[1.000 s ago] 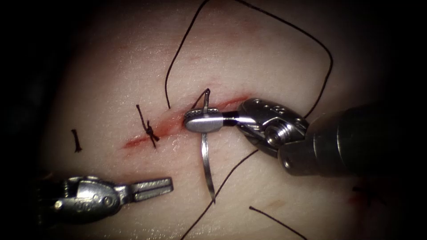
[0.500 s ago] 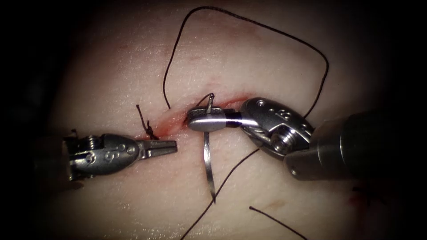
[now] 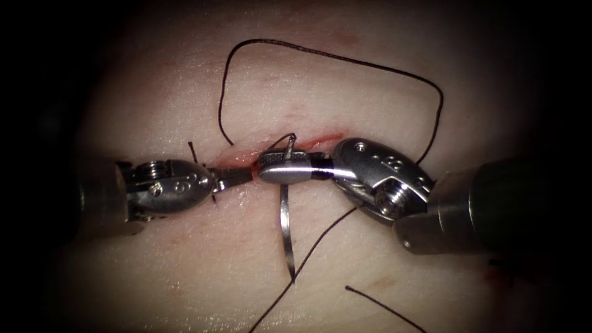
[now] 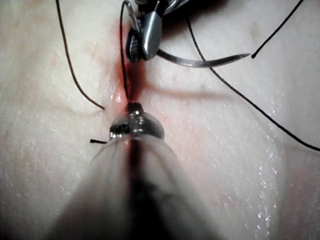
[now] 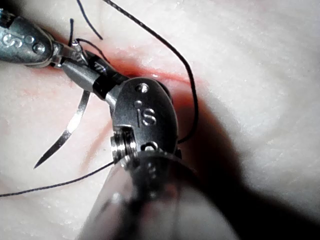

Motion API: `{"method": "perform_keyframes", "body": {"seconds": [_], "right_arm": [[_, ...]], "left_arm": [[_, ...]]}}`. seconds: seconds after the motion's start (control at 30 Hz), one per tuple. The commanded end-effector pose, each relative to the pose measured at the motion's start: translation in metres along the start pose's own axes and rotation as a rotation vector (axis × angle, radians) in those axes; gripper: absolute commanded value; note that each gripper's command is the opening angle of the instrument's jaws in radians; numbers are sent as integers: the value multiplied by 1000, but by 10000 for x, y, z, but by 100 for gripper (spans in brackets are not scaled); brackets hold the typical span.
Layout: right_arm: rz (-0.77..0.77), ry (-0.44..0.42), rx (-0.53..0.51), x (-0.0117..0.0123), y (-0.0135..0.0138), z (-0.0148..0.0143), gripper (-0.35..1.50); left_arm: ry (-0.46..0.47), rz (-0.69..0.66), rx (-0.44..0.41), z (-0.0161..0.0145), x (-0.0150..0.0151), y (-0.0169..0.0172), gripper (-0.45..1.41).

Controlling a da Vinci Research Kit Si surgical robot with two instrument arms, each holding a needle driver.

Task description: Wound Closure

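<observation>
Looking down through the endoscope, you have the right tool (image 3: 280, 168) clenched on the needle (image 3: 285, 225) near its swaged end, right over the cut (image 3: 320, 137). The needle's body curves down across the tissue (image 3: 185, 259) below the cut, its point lying free on the surface, not in the tissue. The thread (image 3: 333, 58) loops wide above the cut and goes down into the skin at the cut's upper edge, left of the needle. Your left tool (image 3: 237, 177) lies along the cut from the left, jaws closed on nothing, tips just beside the right tool's jaws.

From the left wrist, you see the left tool (image 4: 136, 107) end-on over the red cut (image 4: 122, 65); its jaw state cannot be told here. Beyond it the right tool (image 4: 145, 37) holds the needle (image 4: 205, 61).

From the right wrist, the right tool (image 5: 75, 67) grips the needle (image 5: 70, 127), whose point rests on the tissue (image 5: 260, 75). The left tool (image 5: 56, 54) nearly touches its tips.
</observation>
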Motion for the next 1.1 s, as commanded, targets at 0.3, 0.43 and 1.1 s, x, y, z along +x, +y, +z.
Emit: {"method": "perform_keyframes", "body": {"seconds": [0.3, 0.43, 1.1], "right_arm": [[-30, 1, -2, -11, -1, 7, -35], [-46, 1, -9, -10, 1, 9, -35], [-239, 37, 4, 1, 26, 33, -35]], "left_arm": [[-115, 30, 14, 14, -17, -6, -45], [-191, 56, -12, 18, -22, -9, -45], [-382, 137, -241, 33, -28, -7, -11]]}}
